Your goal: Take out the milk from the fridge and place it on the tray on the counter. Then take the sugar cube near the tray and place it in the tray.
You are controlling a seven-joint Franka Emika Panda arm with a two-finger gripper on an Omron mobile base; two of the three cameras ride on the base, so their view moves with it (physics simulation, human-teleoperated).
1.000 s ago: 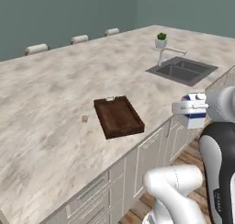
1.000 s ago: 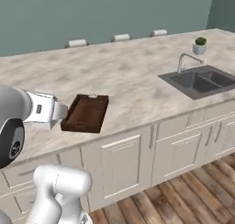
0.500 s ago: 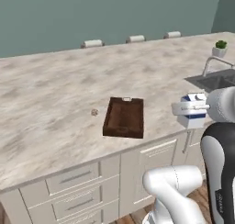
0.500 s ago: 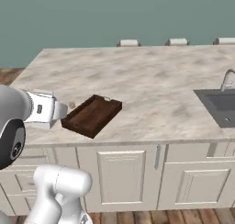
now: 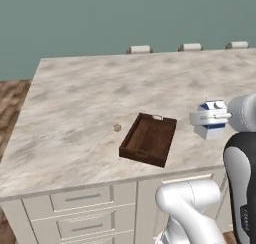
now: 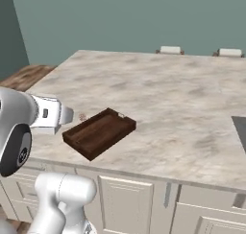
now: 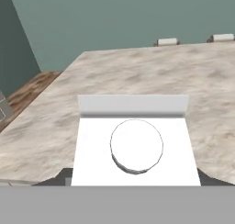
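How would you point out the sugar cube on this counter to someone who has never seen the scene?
Start at the big marbled counter and find the dark-brown wooden tray near its front edge. On the bare stone beside the tray's long side, apart from it and away from the arm, sits the sugar cube. It is a tiny tan speckled block, far smaller than the tray.

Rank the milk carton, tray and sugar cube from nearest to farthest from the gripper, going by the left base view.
1. Milk carton: clamped in the gripper, at the right.
2. Tray: on the counter, left of the gripper.
3. Sugar cube: beyond the tray's left side.
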